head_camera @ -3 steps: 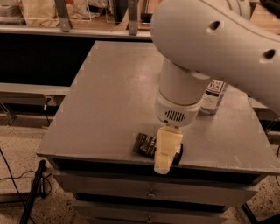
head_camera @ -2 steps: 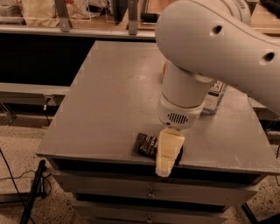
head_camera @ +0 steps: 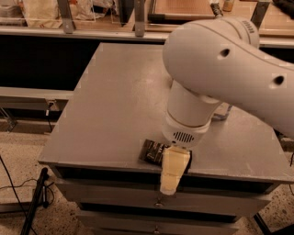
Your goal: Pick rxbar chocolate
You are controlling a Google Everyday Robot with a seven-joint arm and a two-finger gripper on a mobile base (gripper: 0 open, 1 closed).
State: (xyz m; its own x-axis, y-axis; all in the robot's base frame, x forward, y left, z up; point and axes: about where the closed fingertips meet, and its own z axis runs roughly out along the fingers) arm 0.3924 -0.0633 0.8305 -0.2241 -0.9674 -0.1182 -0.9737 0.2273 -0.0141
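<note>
The rxbar chocolate is a dark flat bar with white lettering, lying near the front edge of the grey table. Its right part is hidden behind my gripper. My gripper hangs from the big white arm directly over the bar's right end and reaches down past the table's front edge in this view. I cannot tell whether it touches the bar.
A clear bottle shows only partly behind the arm at the right. Drawers sit below the table top. A counter with shelves and bags runs along the back. A cable and stand are on the floor at the left.
The gripper has dropped a little lower over the bar's right end, and the arm has shifted slightly. The bar has not moved.
</note>
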